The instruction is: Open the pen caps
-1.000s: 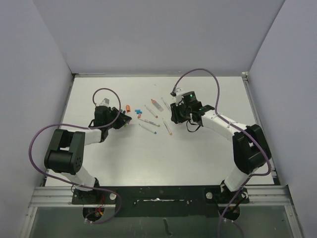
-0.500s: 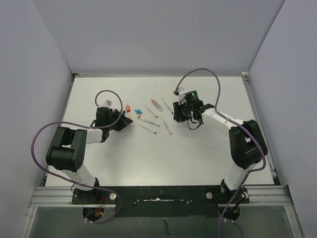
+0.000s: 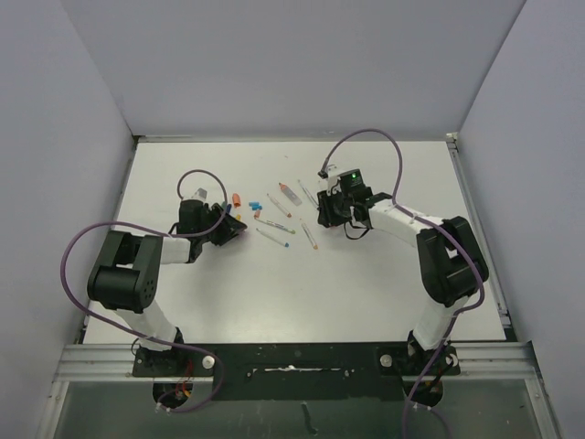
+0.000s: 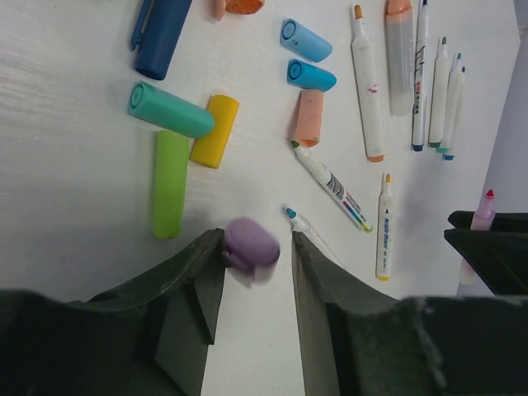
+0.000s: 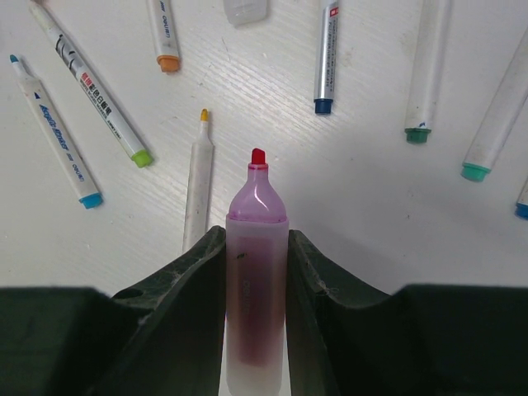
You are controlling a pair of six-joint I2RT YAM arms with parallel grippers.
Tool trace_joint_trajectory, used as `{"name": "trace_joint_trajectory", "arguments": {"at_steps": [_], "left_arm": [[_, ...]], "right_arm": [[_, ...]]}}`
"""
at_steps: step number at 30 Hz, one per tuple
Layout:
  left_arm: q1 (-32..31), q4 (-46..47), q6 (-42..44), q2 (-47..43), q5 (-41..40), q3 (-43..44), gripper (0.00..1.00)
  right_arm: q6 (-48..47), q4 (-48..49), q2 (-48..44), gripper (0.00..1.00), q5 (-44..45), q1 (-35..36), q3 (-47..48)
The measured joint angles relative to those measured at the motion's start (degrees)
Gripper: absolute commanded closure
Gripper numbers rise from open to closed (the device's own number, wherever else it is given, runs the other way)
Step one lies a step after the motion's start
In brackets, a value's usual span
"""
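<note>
My left gripper (image 4: 254, 241) hangs low over the table with its jaws a little apart. A blurred purple cap (image 4: 252, 246) sits between them, touching the left finger (image 4: 202, 264) and clear of the right one. Loose caps lie beyond it: green (image 4: 170, 183), yellow (image 4: 214, 130), teal (image 4: 171, 110), dark blue (image 4: 161, 33), two light blue (image 4: 307, 41), salmon (image 4: 308, 117). My right gripper (image 5: 256, 235) is shut on an uncapped purple highlighter (image 5: 256, 280), its red tip pointing forward. In the top view the left gripper (image 3: 232, 228) and the right gripper (image 3: 327, 216) flank the pens.
Several uncapped white pens (image 5: 106, 91) lie scattered on the white table (image 3: 366, 283) under and ahead of the right gripper, others at the right of the left wrist view (image 4: 367, 91). Grey walls close in the table on three sides.
The left gripper has moved slightly down toward the table, and the purple cap is now blurred between its parted jaws. The right gripper has moved slightly, still holding the highlighter.
</note>
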Motion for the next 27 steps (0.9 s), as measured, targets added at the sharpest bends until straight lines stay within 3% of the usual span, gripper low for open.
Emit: {"name": "trace_joint_trajectory", "arguments": {"at_steps": [9,14,22,27], "left_arm": [[0.17,-1.51,0.02,-0.61,0.07,-0.07,0.56],[0.68,-4.07,0.00,-5.25,0.00,-0.33,0.52],[1.22,-5.97,0.00,-16.09,-0.44,-0.33,0.48],[1.81,-6.86,-0.15,-18.40,-0.39,-0.31,0.48]], "right_arm": [[0.44,1.46,2.54,1.00,-1.07,0.00,0.00],[0.83,1.42,4.44,1.00,-1.07,0.00,-0.13],[1.14,1.77,4.63,0.88,-0.94,0.00,-0.17],[1.29,1.88,5.11,0.82,-0.76,0.02,-0.17]]}}
